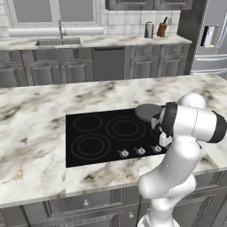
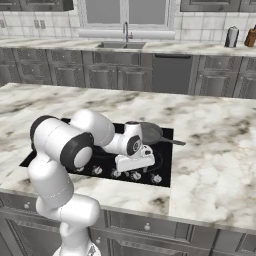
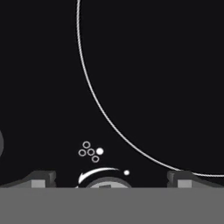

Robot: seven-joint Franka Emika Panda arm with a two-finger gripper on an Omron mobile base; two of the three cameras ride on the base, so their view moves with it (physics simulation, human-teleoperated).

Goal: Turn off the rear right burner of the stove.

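The stove (image 1: 95, 133) is a black glass cooktop set in the marble island, with a row of silver knobs (image 1: 140, 151) along its front edge. My gripper (image 2: 131, 170) points down just over the knobs (image 2: 135, 176) toward the right end of the row. In the hand view the gripper (image 3: 111, 179) is open, its fingertips (image 3: 41, 179) wide apart on either side of one knob (image 3: 105, 183). Above that knob is a small burner marker (image 3: 90, 152) with one filled dot. A grey ring outline (image 3: 94, 94) curves across the glass (image 3: 153, 78).
A grey frying pan (image 1: 148, 111) sits on the rear right ring, its handle (image 2: 175, 141) pointing right. Marble counter (image 1: 35, 133) surrounds the cooktop. Sink (image 1: 57, 42), dishwasher and fridge (image 1: 213, 40) stand along the back wall.
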